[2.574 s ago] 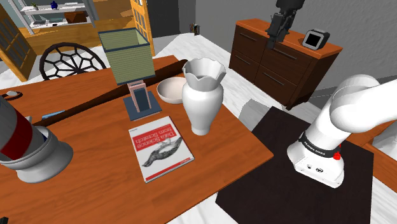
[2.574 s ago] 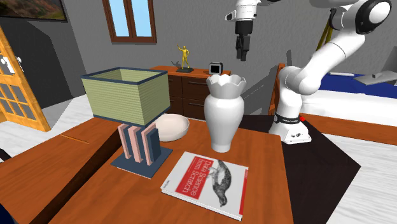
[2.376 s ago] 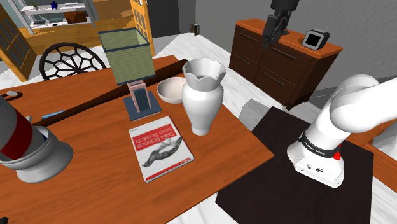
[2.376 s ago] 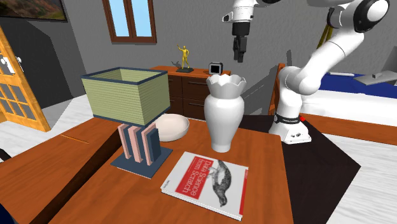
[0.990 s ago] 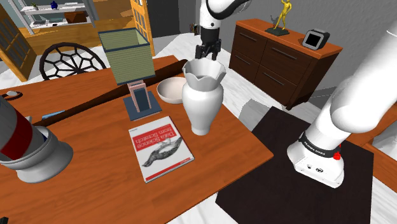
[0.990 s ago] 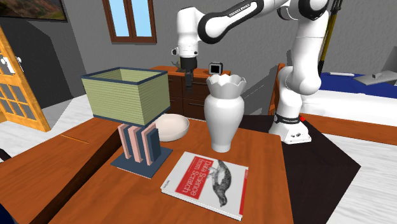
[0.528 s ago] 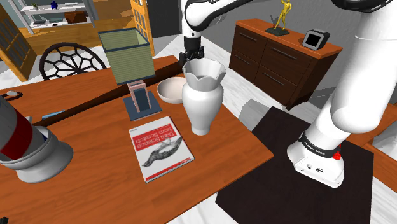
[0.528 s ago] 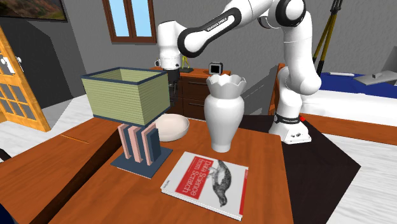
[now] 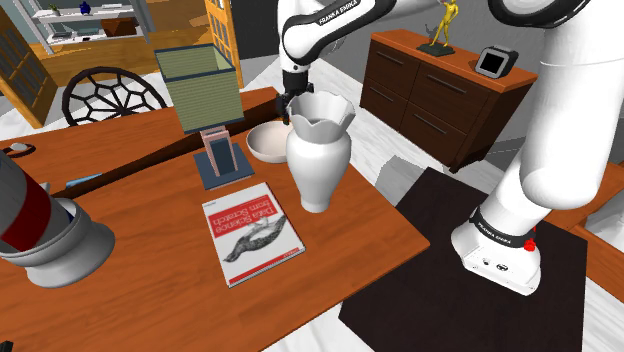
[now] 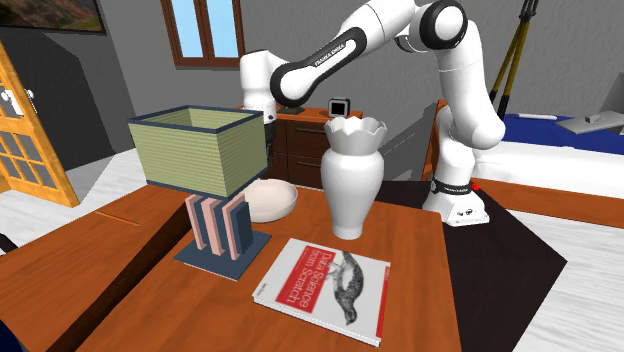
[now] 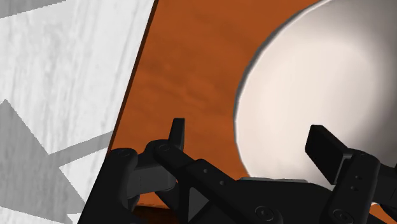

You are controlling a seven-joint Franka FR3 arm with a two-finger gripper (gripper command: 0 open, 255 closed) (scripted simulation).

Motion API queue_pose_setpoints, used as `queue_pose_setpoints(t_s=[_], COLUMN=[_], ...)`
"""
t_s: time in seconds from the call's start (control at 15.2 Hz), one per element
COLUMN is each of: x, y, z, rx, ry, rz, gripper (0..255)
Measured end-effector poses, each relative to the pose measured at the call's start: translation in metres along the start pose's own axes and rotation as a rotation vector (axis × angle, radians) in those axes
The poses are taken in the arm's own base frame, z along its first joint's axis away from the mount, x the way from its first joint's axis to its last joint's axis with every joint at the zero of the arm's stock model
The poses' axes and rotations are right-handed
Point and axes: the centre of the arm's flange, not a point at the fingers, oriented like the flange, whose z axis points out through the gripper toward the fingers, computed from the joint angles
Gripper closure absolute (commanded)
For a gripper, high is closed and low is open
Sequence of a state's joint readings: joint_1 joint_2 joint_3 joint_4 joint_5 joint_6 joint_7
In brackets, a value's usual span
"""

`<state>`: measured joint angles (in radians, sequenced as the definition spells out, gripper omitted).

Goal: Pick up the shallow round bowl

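The shallow round bowl (image 9: 266,141), off-white, sits on the wooden table (image 9: 150,290) between the lamp base and the tall white vase (image 9: 319,150). It also shows behind the lamp (image 10: 268,198). My black gripper (image 9: 287,110) hangs just above the bowl's far side, close to the vase's rim. In the wrist view the gripper (image 11: 252,143) is open. One finger (image 11: 177,130) is over bare table outside the bowl's rim. The other finger is over the bowl's inside (image 11: 324,83). Nothing is held.
A lamp with a green shade (image 9: 197,88) stands close to the bowl. A book (image 9: 245,230) lies in front of the vase. A big grey and red object (image 9: 40,220) is at the table's left. A dresser (image 9: 440,90) stands behind, and the table edge runs just beyond the bowl.
The arm has swung from over the dresser toward the shoulder view's left and come down. The gripper now hangs just over the bowl's far side, open throughout.
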<state>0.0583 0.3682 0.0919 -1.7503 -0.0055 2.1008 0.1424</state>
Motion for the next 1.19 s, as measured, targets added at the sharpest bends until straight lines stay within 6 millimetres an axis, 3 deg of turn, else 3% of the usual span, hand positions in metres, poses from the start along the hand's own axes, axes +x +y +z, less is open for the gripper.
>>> queue_pose_setpoints(t_s=[0.13,0.2,0.86,1.19], x=[0.002,0.002,0.002,0.001], y=[0.0,0.001,0.002,0.001], z=[0.01,0.011,0.013,-0.007], rx=[0.0,0.0,0.0,0.0], ry=[0.0,0.0,0.002,0.0], rz=[0.0,0.0,0.0,0.0], gripper=[0,255,255,255])
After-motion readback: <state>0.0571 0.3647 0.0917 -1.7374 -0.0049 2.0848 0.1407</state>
